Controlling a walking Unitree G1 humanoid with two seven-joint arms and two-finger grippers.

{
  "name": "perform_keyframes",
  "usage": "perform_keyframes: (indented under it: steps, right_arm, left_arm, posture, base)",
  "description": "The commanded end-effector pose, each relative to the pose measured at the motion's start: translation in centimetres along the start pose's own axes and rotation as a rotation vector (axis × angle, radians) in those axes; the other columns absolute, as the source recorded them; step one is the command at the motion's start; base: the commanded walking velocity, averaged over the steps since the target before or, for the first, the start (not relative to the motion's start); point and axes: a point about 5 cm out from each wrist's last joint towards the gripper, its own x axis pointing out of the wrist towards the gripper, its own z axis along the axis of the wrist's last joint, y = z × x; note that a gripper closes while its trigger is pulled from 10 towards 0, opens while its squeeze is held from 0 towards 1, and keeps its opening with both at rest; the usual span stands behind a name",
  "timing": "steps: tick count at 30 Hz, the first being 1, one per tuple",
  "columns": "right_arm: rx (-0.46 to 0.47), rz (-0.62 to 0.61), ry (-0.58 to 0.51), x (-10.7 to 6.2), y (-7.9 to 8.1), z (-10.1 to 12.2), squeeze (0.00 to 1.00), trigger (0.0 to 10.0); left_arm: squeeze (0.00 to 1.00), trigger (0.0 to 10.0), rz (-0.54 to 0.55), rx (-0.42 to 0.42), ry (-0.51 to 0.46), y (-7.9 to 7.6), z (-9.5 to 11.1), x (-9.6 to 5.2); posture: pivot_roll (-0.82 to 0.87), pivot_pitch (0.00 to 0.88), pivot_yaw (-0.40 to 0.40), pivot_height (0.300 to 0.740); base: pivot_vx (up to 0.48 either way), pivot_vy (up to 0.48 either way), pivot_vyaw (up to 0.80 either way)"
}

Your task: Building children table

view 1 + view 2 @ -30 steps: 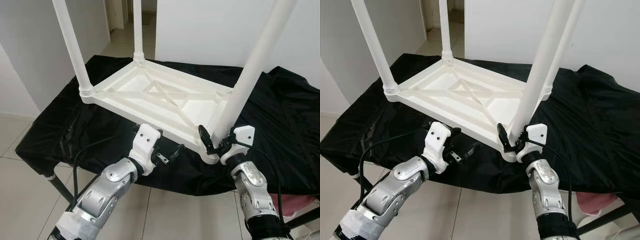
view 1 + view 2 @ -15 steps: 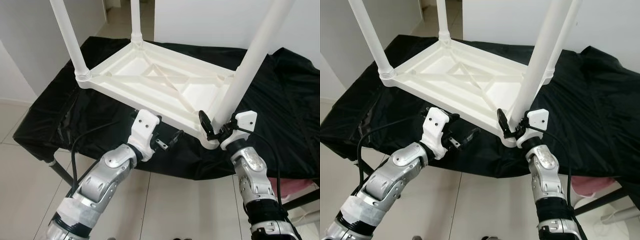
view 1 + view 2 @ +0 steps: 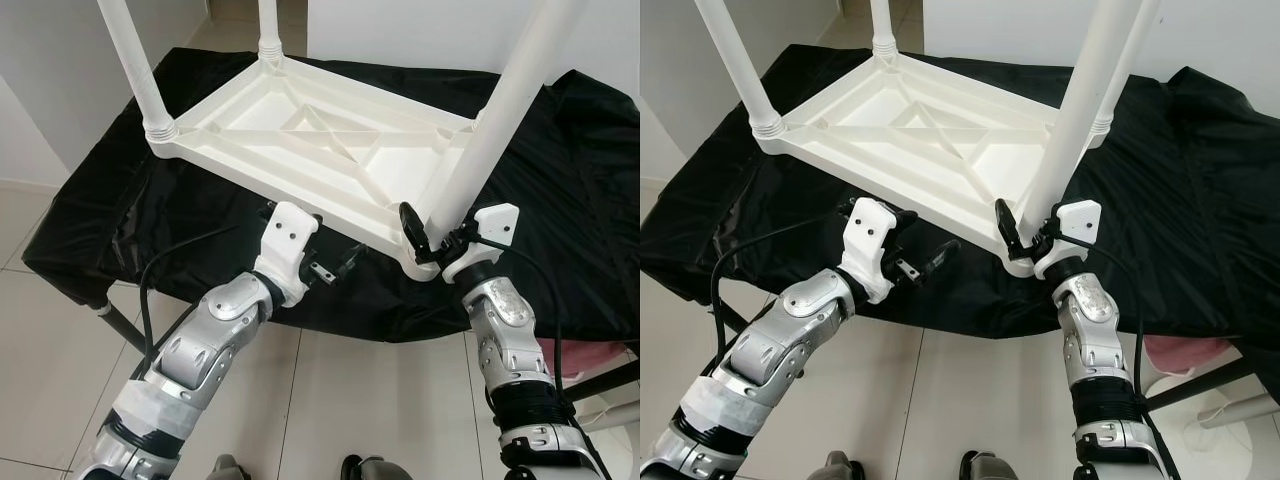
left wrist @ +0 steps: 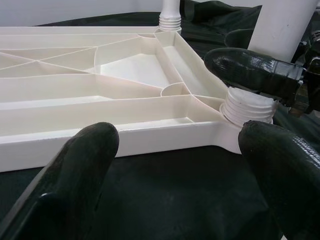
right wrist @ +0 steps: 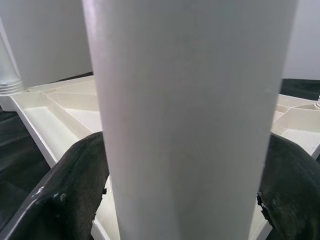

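Table (image 3: 320, 150) lies upside down on black-draped surface (image 3: 590, 200) in eye views, legs up; right claw (image 3: 432, 240) pinches near leg (image 3: 490, 130) low by its socket, left claw (image 3: 335, 275) spread, just short of frame edge. L wrist view: fingers (image 4: 75, 170) apart before rim. R wrist view: fingers (image 5: 65, 195) hug leg; prob. light, stiff, slick plastic, so grip low.

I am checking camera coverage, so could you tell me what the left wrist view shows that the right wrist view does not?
The left wrist view shows the threaded collar where the near leg enters the tabletop, one finger of the right gripper beside it, and the open left gripper short of the rim. The right wrist view shows the right gripper's fingers flanking the near leg up close. Both share the tabletop's ribbed underside, the black cloth and the near leg.
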Motion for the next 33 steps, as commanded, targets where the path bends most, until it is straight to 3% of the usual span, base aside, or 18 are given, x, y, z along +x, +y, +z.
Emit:
perform_keyframes:
  steps: [1,17,30,31,32,33]
  right_arm:
    - [0.012,0.005,0.015,0.0,0.0,-0.4,0.00,10.0]
    - [0.009,0.044,0.018,-0.1,0.1,-0.2,0.00,10.0]
    - [-0.032,0.177,0.087,0.0,-1.1,-0.3,0.00,10.0]
    - [-0.034,0.187,0.093,0.0,-1.2,-0.4,0.00,9.9]
    - [-0.036,0.196,0.100,-0.1,-1.3,-0.4,0.00,7.9]
    - [-0.036,0.201,0.104,-0.1,-1.4,-0.4,0.00,7.9]
  left_arm:
    - [0.00,10.0,-0.090,0.008,0.004,-0.4,0.1,-0.1]
    - [0.00,10.0,-0.112,0.006,0.019,-0.6,0.1,-0.3]
    - [0.00,10.0,-0.267,-0.005,0.047,-2.7,-0.2,-0.7]
    - [0.00,10.0,-0.273,-0.004,0.049,-2.8,-0.2,-0.7]
    - [0.00,10.0,-0.277,-0.002,0.052,-2.9,-0.2,-0.8]
    - [0.00,10.0,-0.279,-0.001,0.054,-2.9,-0.2,-0.8]
  posture:
    - [0.07,0.109,-0.001,0.740]
    - [0.06,0.120,0.004,0.740]
    - [0.06,0.131,0.013,0.740]
    - [0.06,0.130,0.013,0.740]
    - [0.06,0.133,0.013,0.740]
    - [0.06,0.134,0.013,0.740]
  base:
    - [0.000,0.000,0.00]
    - [0.000,0.000,0.00]
    - [0.000,0.000,0.00]
    - [0.000,0.000,0.00]
    - [0.000,0.000,0.00]
    - [0.000,0.000,0.00]
